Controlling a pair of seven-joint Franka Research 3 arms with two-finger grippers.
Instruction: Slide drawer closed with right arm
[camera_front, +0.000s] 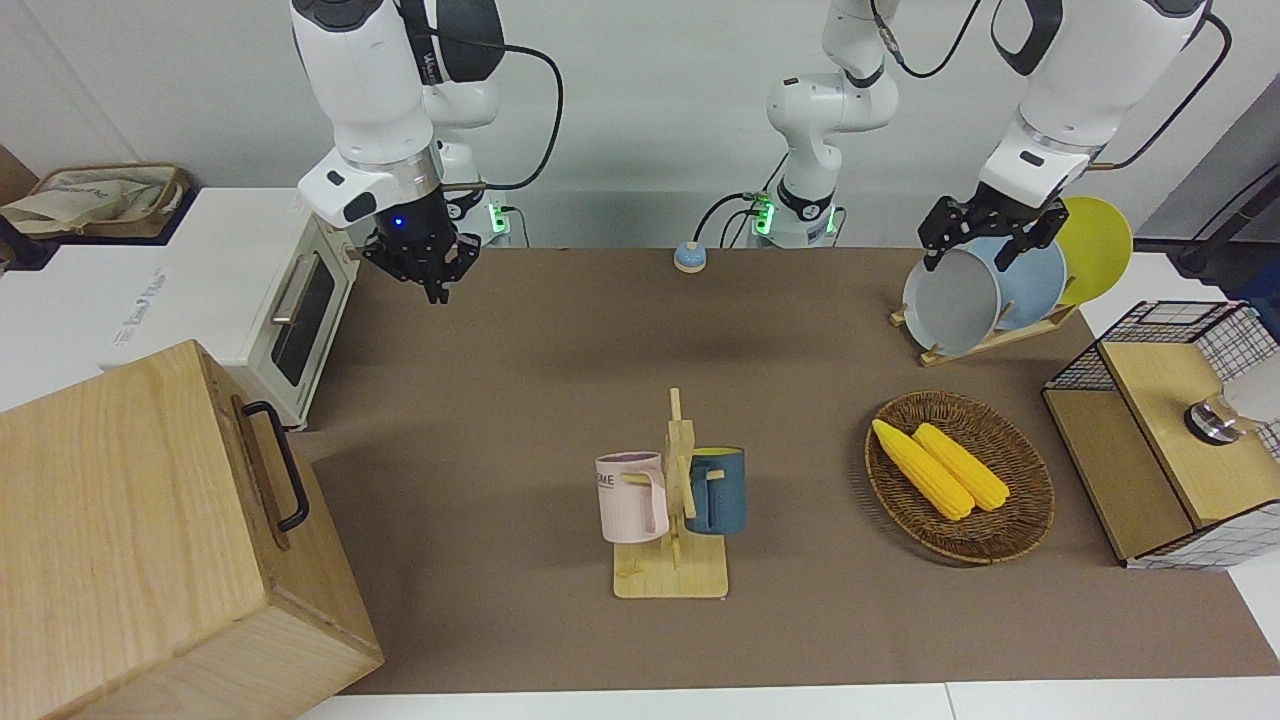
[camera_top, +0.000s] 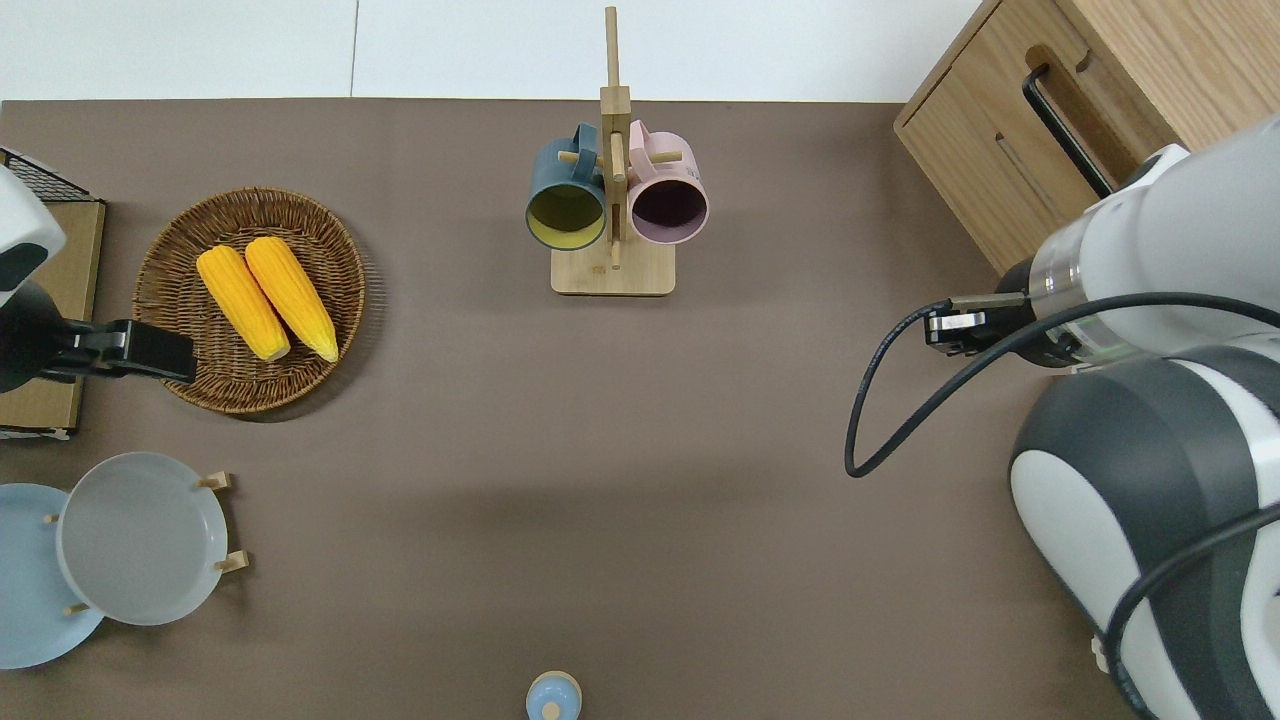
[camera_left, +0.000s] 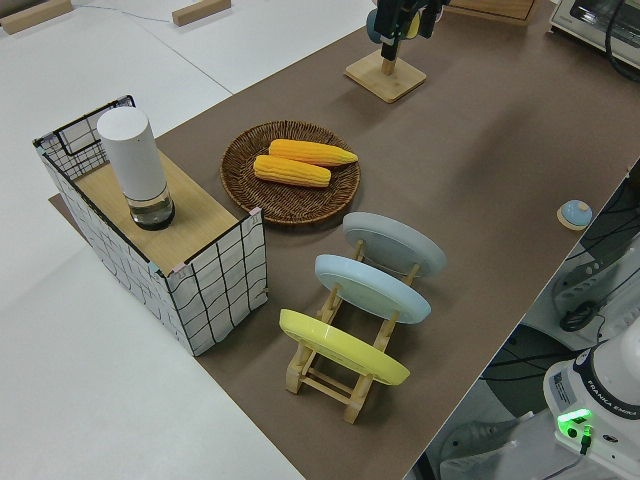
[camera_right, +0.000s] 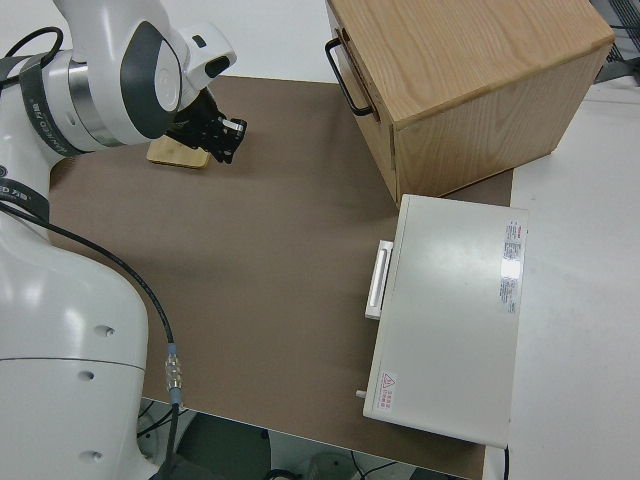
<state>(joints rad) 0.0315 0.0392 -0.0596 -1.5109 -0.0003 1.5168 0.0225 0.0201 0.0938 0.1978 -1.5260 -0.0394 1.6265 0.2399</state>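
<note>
Drawer (camera_front: 268, 470) sits flush in its cabinet (camera_front: 130, 530) at the right arm's end of the desk (camera_front: 560, 350). Right gripper (camera_front: 432, 285) hovers apart, fingers together, holding nothing. Closing seems done; left arm parked.

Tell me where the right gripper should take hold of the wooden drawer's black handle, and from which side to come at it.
Grip the black bar handle at its middle, where the bar stands off the drawer front and leaves room for a finger. Probably come from the open table in front of the drawer, with the right gripper turned so its fingers straddle the bar across its length.
</note>
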